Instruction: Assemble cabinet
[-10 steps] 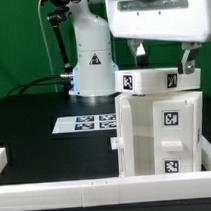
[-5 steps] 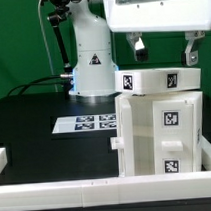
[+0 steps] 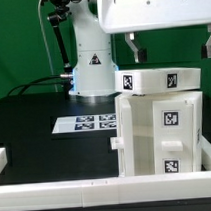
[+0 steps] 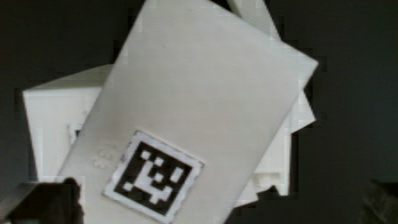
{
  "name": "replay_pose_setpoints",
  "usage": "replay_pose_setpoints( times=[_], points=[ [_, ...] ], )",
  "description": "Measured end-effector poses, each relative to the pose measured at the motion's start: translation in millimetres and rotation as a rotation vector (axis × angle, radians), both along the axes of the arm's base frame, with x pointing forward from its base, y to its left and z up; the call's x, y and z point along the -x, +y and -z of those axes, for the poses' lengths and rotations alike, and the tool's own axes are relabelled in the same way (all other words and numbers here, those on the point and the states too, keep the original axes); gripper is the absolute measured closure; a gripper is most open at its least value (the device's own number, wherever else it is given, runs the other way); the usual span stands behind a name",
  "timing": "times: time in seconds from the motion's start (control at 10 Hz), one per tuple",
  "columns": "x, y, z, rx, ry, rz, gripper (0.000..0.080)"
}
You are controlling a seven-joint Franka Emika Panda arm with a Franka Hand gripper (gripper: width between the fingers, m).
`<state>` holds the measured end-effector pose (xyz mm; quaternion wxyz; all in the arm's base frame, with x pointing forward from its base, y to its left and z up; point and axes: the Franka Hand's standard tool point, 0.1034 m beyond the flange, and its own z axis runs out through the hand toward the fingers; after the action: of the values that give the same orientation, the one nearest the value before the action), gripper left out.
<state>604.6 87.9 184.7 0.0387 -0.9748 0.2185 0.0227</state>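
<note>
The cabinet is a tall white box with tag markers, standing at the exterior view's right near the front. A flat white top panel with tags rests across its top, slightly askew. My gripper hovers just above the panel, open and empty, with both fingers clear of it. In the wrist view the panel fills the middle with one tag showing, the cabinet body lies under it, and my gripper straddles the panel with dark fingertips at the frame's edges.
The marker board lies flat on the black table left of the cabinet. The arm's white base stands behind it. A white rail runs along the front edge, and a small white piece sits at the far left.
My gripper has risen off the top panel and its fingers are still wide apart. The panel stays on the cabinet.
</note>
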Motion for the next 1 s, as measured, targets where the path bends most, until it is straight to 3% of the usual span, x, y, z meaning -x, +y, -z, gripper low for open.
replay_pose_setpoints(
  times=[1.0],
  points=[
    [-1.0,-0.1,-3.8,-0.026,-0.074,-0.915,0.0003]
  ],
)
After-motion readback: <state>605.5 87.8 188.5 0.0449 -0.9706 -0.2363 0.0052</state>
